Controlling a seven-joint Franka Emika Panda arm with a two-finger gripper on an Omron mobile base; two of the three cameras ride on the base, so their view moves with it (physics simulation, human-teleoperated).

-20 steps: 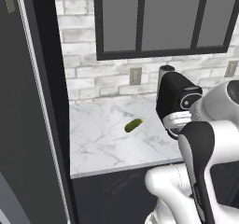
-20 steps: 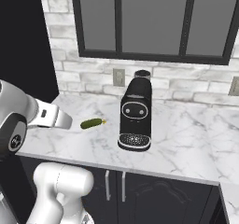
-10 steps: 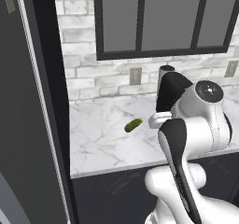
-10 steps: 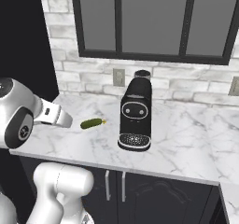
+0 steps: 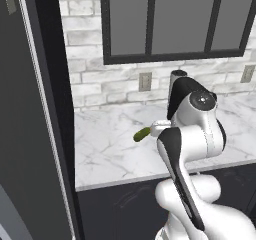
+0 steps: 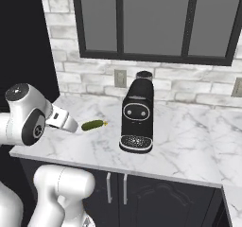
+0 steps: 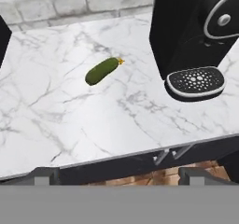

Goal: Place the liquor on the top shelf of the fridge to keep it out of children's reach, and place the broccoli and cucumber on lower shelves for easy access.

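The robot's arm has swung round over the last second, its elbow now folded in front of the coffee machine (image 6: 137, 115), turning the claw (image 7: 119, 174) toward the marble tabletop (image 7: 56, 120). The claw is spread wide and holds nothing. The cucumber (image 7: 102, 71) lies flat on the tabletop ahead of the claw and a little to its left, well apart from the fingertips. The arm seems to be lining up to fetch the cucumber for a lower fridge shelf.
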